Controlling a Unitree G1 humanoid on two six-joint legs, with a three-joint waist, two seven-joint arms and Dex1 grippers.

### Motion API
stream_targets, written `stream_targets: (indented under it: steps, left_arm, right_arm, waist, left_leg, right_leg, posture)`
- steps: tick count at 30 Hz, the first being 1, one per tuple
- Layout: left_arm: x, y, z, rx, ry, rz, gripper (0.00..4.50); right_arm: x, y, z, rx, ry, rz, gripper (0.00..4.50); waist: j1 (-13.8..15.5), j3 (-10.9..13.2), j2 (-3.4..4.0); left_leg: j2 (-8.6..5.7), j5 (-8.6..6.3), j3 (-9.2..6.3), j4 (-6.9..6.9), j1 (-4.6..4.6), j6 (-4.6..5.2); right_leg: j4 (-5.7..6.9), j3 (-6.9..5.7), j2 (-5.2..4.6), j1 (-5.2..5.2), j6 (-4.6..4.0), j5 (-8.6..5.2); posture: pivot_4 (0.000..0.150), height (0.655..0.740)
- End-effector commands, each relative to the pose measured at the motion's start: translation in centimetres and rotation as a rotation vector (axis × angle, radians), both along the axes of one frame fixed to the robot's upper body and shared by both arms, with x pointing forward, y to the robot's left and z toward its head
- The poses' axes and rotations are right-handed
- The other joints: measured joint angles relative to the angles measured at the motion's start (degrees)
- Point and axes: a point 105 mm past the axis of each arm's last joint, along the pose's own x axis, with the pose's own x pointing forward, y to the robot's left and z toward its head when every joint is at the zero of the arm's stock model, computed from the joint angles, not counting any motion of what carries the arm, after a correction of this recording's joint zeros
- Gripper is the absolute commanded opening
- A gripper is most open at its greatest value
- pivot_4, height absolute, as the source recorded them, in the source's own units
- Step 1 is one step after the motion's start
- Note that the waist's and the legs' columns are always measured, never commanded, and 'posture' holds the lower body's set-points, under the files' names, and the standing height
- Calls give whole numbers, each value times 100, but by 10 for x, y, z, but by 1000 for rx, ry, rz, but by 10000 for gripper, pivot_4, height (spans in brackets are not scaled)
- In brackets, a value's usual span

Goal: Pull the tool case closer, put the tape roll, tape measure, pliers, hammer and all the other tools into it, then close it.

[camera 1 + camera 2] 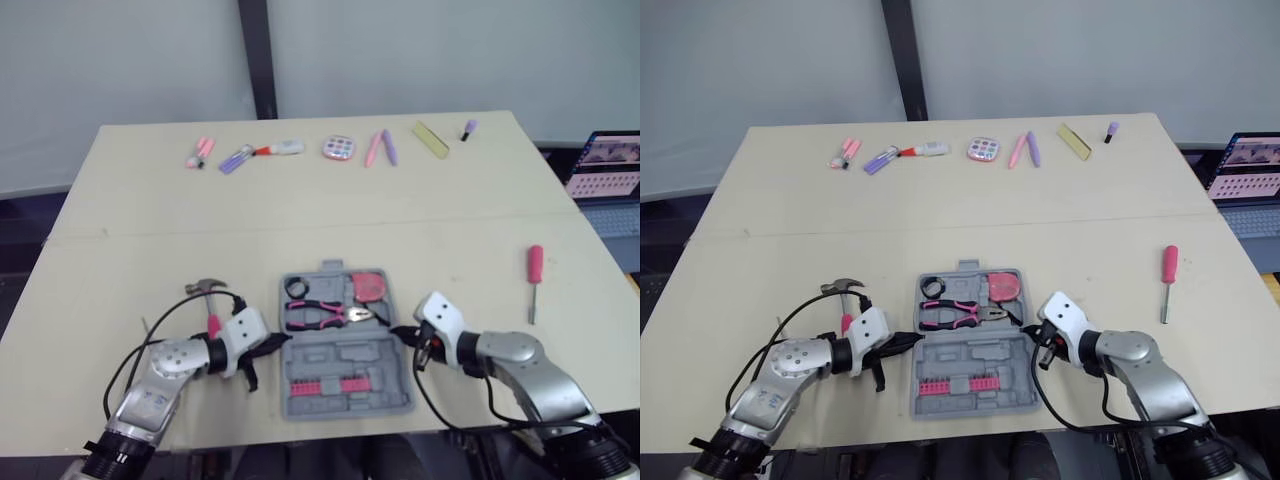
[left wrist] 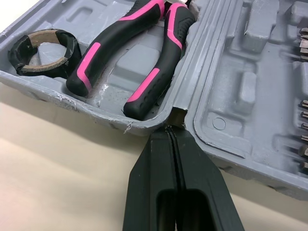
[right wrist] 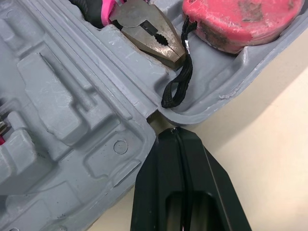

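Tool case (image 1: 340,352) open; left gripper (image 2: 173,130), right gripper (image 3: 176,131) both fully closed, tips touching hinge ends.

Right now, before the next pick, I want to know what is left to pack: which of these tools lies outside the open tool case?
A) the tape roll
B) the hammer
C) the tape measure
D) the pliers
B: the hammer lies outside, to the left of the tool case, while the tape roll, pliers and tape measure sit in its compartments.
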Motion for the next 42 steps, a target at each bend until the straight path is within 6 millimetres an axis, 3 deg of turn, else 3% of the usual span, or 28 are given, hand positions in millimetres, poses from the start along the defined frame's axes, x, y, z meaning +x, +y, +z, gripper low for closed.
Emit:
stream_targets:
  steps: [1, 22, 42]
  left_arm:
    - [6, 1, 7, -11, -36, 16, 0]
    - [12, 5, 8, -3, -49, 39, 0]
    - [13, 4, 9, -3, -52, 39, 0]
  right_arm:
    - [5, 1, 10, 15, -47, -3, 411]
    - [11, 4, 13, 32, -72, -14, 411]
    - [6, 2, 9, 22, -52, -4, 411]
  waist:
    - [-1, 0, 0]
    - [-5, 0, 0]
    - [-2, 0, 0]
  left_leg:
    - [0, 0, 0, 0, 0, 0]
    - [0, 0, 0, -1, -1, 0]
    - [0, 0, 0, -1, -1, 0]
  right_leg:
    - [0, 0, 0, 0, 0, 0]
    - [0, 0, 0, -2, 0, 0]
    - [-1, 0, 0, -1, 0, 0]
  posture:
    - [1500, 7400]
    - [1500, 7400]
    - [1500, 7400]
